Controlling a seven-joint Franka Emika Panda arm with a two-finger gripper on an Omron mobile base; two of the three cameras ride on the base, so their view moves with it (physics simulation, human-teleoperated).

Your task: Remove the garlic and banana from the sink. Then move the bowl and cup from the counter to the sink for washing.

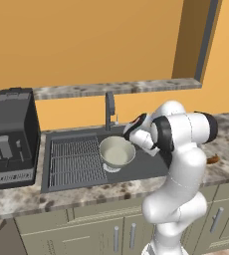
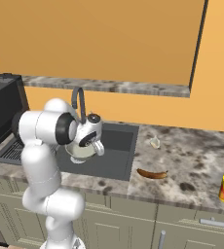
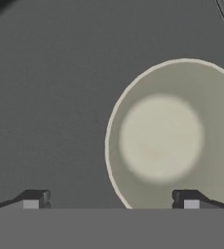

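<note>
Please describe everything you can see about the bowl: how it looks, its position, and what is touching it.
The bowl is wide and round, with a pale cream outside and a pale cream inside that has a lighter round patch at the bottom. It stands upright and holds nothing. It rests on the floor of the dark sink, just beside the ribbed rack and in front of the faucet. The open pincer hangs just above it, one tip over its rim, gripping nothing; whether that tip touches the rim I cannot tell.

The arm bends down, claw [image 3: 111,199] spread wide, holding nothing.
</note>
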